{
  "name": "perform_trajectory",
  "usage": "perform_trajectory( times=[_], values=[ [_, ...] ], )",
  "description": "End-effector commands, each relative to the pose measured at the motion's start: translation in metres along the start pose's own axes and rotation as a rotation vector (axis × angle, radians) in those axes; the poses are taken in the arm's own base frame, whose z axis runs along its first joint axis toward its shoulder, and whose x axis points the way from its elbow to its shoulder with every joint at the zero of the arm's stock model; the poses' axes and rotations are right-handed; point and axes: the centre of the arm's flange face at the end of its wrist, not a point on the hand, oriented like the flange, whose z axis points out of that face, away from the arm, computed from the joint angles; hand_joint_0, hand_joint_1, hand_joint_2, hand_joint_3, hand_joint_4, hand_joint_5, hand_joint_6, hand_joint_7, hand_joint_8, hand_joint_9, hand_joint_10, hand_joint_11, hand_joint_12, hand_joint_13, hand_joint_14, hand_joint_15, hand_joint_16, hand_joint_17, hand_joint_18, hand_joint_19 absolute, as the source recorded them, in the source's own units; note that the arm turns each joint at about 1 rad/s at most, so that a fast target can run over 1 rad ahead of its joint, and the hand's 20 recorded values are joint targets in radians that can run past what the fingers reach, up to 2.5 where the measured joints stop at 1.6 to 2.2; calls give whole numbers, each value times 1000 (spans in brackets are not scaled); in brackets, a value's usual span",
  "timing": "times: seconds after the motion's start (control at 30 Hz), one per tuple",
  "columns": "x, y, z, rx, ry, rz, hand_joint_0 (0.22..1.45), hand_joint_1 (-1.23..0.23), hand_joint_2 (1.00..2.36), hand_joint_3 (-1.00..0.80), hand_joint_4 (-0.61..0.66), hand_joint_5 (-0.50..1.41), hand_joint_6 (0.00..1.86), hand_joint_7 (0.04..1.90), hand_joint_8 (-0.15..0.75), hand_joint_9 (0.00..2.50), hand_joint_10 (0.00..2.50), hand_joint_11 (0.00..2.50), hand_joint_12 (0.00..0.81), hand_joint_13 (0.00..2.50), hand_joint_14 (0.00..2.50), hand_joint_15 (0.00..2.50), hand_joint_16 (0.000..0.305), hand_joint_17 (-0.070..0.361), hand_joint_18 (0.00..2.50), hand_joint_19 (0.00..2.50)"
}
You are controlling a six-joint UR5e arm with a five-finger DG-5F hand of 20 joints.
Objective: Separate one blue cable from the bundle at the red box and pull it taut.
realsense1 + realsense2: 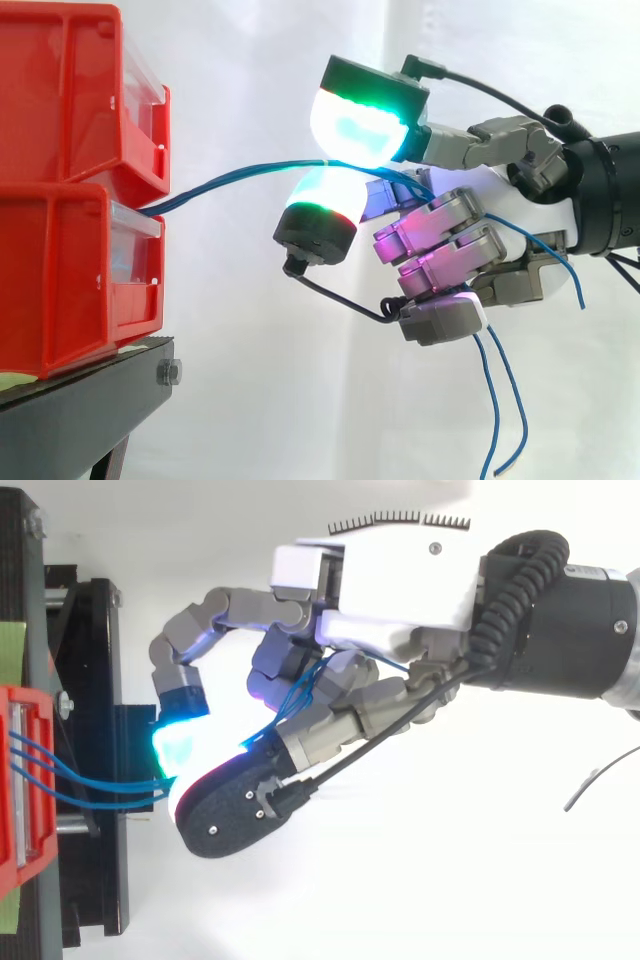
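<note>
Two red bins are stacked at the left, the upper (70, 100) on the lower (60, 280). Thin blue cables (240, 175) come out between them and run right in a gentle curve. In the top view three blue strands (90, 785) leave the red box (15, 780) and converge at the hand's fingertips. My hand (495, 195) is level with the gap between the bins, to their right. Two green-glowing pads (360, 125) are pinched on the cables from above and below. The strands pass through the hand (400, 590), and their loose ends (497, 400) hang below it.
The bins rest on a black stand (80, 410) whose frame (95, 680) extends toward the hand in the top view. A white curtain is behind everything. There is open air between the bins and the hand.
</note>
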Motion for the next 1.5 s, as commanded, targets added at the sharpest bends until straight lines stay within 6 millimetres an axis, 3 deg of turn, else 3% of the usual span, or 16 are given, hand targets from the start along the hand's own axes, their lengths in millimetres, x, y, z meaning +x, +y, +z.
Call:
perform_trajectory(
  times=[0.0, 0.5, 0.77, 0.93, 1.27, 1.4, 1.47],
  values=[
    [1, -1, 0, 0, 2, -1, 605, -547, 1001, -487, 126, -206, 930, 1119, 323, 1200, 2278, 1760, 378, 1231, 1774, 1599, 43, 96, 1210, 1158],
    [0, -2, 2, -26, -4, 6, 553, -565, 1000, -500, 137, -210, 927, 1107, 334, 1162, 2402, 1699, 380, 1210, 1846, 1519, 46, 104, 1188, 1124],
    [-3, -2, 4, -35, -9, 5, 518, -488, 1000, -500, 142, -210, 913, 1051, 342, 1168, 2256, 1652, 385, 1245, 1635, 1495, 51, 114, 1167, 1067],
    [-5, -2, 5, -45, -14, 1, 599, -444, 1001, -490, 113, -205, 903, 1092, 322, 1211, 2077, 1681, 361, 1255, 1522, 1520, 45, 102, 1122, 1095],
    [-7, -2, 5, -46, -22, -2, 609, -622, 1018, -214, 87, -199, 910, 1115, 331, 1242, 1968, 1740, 371, 1291, 1386, 1580, 47, 105, 1120, 1083],
    [-7, -1, 6, -58, -23, -10, 617, -677, 1017, -236, 96, -205, 912, 1112, 317, 1218, 1894, 1785, 359, 1282, 1292, 1641, 46, 105, 1099, 1070],
    [-8, -1, 6, -59, -25, -17, 628, -731, 1015, -282, 103, -210, 914, 1097, 306, 1198, 1792, 1782, 363, 1282, 1083, 1690, 47, 106, 1065, 1064]
  ],
)
